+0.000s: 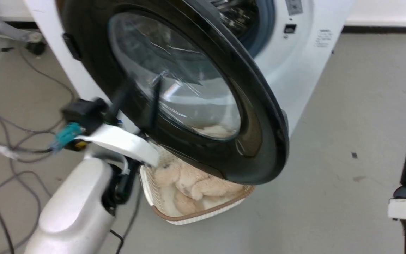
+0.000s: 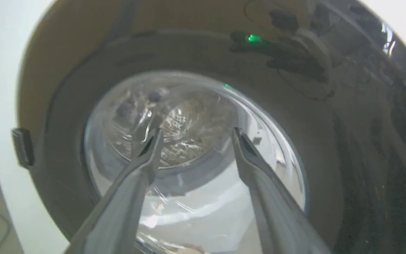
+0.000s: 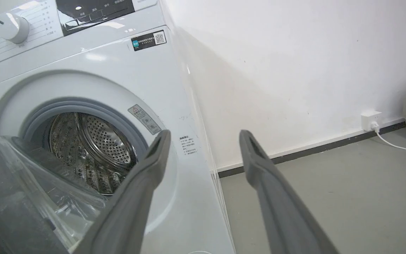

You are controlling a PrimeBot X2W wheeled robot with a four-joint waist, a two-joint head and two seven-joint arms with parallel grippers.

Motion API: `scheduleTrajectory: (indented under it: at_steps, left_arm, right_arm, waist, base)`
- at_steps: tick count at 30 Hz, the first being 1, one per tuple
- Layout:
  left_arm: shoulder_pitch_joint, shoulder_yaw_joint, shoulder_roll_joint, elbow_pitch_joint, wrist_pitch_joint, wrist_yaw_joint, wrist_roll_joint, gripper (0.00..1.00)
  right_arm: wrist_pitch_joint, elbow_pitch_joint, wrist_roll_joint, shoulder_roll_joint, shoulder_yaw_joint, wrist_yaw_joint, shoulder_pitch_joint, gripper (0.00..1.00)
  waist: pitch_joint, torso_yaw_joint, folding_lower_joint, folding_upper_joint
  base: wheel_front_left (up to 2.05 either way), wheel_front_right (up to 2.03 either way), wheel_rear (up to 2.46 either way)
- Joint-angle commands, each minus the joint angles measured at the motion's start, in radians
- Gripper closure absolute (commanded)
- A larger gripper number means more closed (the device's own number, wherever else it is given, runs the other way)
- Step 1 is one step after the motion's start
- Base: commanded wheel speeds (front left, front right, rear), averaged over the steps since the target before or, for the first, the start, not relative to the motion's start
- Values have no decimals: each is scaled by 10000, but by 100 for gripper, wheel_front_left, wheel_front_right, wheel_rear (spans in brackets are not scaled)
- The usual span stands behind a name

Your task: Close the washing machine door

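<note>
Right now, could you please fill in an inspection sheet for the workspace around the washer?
Surface: grey floor, lightly marked.
Job's things: big white front-loading washing machine; its round black-rimmed glass door partly open.
Clutter: cream perforated basket of beige plush beneath the door.
Grippers: left gripper open, at the door's glass, contact unclear; right gripper open, holding nothing.
Cables: dark cables on the floor at left; white cord to a wall socket.
Surroundings: white wall, dark skirting.

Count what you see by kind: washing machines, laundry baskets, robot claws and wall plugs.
Washing machine: 1
Laundry basket: 1
Claws: 2 (left claw, right claw)
Wall plug: 1
Total: 5
</note>
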Motion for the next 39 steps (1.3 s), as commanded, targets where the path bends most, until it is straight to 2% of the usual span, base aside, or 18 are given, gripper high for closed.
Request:
scheduleTrajectory:
  at_steps: [1, 4, 7, 11, 12, 13, 15, 19, 21, 25, 29, 30, 34, 39]
  left_arm:
    - [443, 704, -156, -621, -45, 489, 1102, 0]
    - [1277, 1729, -292, -1548, -47, 1240, 2923, 0]
    - [2073, 2428, -422, -2220, -49, 1799, 4288, 0]
    - [3146, 3365, -757, -2833, -49, 2365, 5231, 0]
    - [3424, 3567, -831, -2943, -49, 2449, 5406, 0]
    - [3705, 3746, -915, -3025, -50, 2502, 5543, 0]
    - [4205, 4130, -1119, -3219, -50, 2500, 5664, 0]
    - [5094, 4728, -1411, -3447, -50, 2131, 5825, 0]
    - [5402, 4985, -1526, -3446, -50, 1902, 5917, 0]
    - [5710, 5340, -1801, -3353, -50, 1478, 6144, 0]
    - [5700, 5572, -2092, -3331, -50, 1165, 6444, 0]
    - [5700, 5572, -2092, -3331, -50, 1165, 6444, 0]
    - [5618, 5718, -2372, -3345, -51, 967, 6676, 0]
    - [5498, 5852, -2594, -3324, -51, 746, 6866, 0]
  right_arm:
    - [-42, -256, -16, 3, -61, 10, -143, 0]
    - [-42, -715, -30, 3, -4, 10, -325, 0]
    - [-42, -1155, 2, 3, 155, 10, -539, 0]
    - [-42, -1658, -29, 3, 614, 10, -863, 0]
    - [-42, -1797, -88, 3, 771, 10, -952, 9]
    - [-42, -1939, -139, 3, 940, 10, -1044, 55]
    - [-42, -2211, -203, 3, 1371, 10, -1208, 100]
    - [-42, -2754, -465, 1, 2621, 10, -1409, 100]
    - [-42, -2881, -480, -210, 3352, 10, -1480, 100]
    - [-42, -2869, -599, -1158, 4970, 10, -1494, 100]
    - [-42, -2304, -1079, -2152, 6197, 10, -1286, 100]
    - [-42, -2304, -1079, -2152, 6197, 10, -1286, 100]
    - [-42, -1360, -1722, -2802, 6933, 10, -863, 100]
    - [-42, -234, -1853, -2809, 6570, 10, -383, 100]
  waist:
    - [-251, 292, 0, -1]
    - [-398, 509, 0, -1]
    - [-516, 713, 0, -1]
    - [-649, 908, 0, -1]
    - [-676, 945, 0, -1]
    - [-701, 986, 0, -1]
    - [-735, 1040, 0, -1]
    - [-794, 1164, 0, -1]
    - [-805, 1222, 0, -1]
    - [-803, 1328, 0, -1]
    - [-767, 1442, 0, -1]
    - [-767, 1442, 0, -1]
    - [-668, 1471, 0, -1]
    - [-391, 1396, 0, -1]
  base:
    - [0, 0, 0]
    - [0, 0, 0]
    - [0, 0, 0]
    - [0, 0, 0]
    - [0, 0, 0]
    - [0, 0, 0]
    - [0, 0, 0]
    - [0, 0, 0]
    - [0, 0, 0]
    - [0, 0, 0]
    - [0, 0, 0]
    - [0, 0, 0]
    - [0, 0, 0]
    - [0, 0, 0]
